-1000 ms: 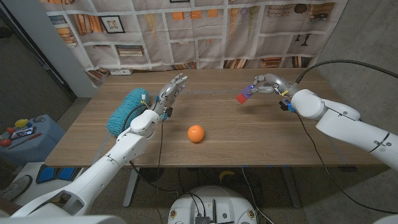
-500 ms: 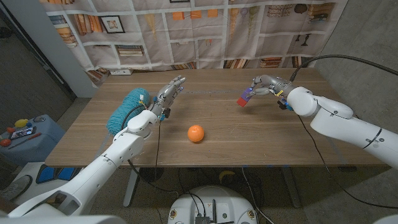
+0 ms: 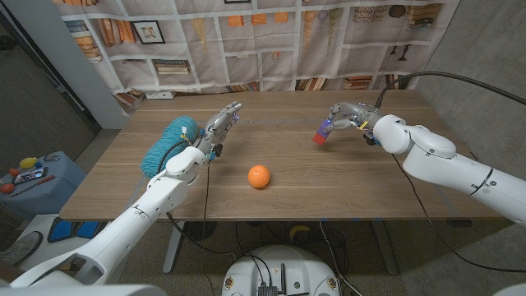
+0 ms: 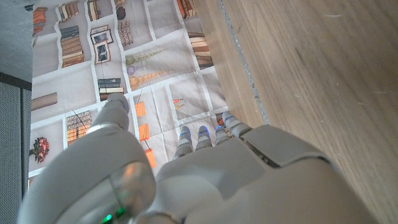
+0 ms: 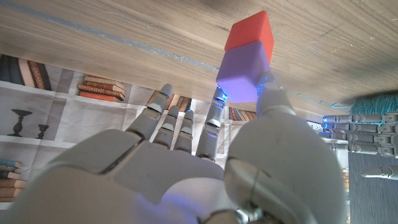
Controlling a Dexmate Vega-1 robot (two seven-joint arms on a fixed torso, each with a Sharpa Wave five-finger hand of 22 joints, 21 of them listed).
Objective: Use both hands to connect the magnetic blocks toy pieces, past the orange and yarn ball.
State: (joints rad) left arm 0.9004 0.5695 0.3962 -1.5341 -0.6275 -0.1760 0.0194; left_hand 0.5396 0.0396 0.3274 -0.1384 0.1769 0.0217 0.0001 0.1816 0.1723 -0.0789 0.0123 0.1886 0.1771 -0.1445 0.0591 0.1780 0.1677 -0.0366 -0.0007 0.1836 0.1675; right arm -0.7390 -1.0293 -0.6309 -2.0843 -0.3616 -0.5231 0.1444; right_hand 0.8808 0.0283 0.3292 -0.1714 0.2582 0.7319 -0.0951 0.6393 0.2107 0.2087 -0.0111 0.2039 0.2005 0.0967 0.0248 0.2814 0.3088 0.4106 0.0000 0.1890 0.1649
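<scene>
A red block [image 3: 319, 137] and a purple block [image 3: 325, 127] are joined into one short piece. My right hand [image 3: 348, 113] pinches that piece at the purple block [image 5: 244, 74], with the red block [image 5: 249, 31] pointing down at the table, right of centre toward the far side. My left hand [image 3: 220, 123] hovers over the left half with its fingers [image 4: 205, 134] stretched out, holding nothing; it also shows at the right edge of the right wrist view. The orange [image 3: 259, 176] lies near the table's middle. The teal yarn ball [image 3: 168, 144] sits close by my left forearm.
The wooden table [image 3: 329, 185] ends at a far edge against a printed bookshelf backdrop [image 3: 271, 41]. A white socket strip [image 3: 160, 95] lies at the far left corner. Bare wood stretches between the two hands. A black cable [image 3: 460, 82] arcs over my right arm.
My right arm has drawn slightly left and the joined blocks have dipped a little toward the table. The left hand has eased slightly back and left. The orange and yarn stay put.
</scene>
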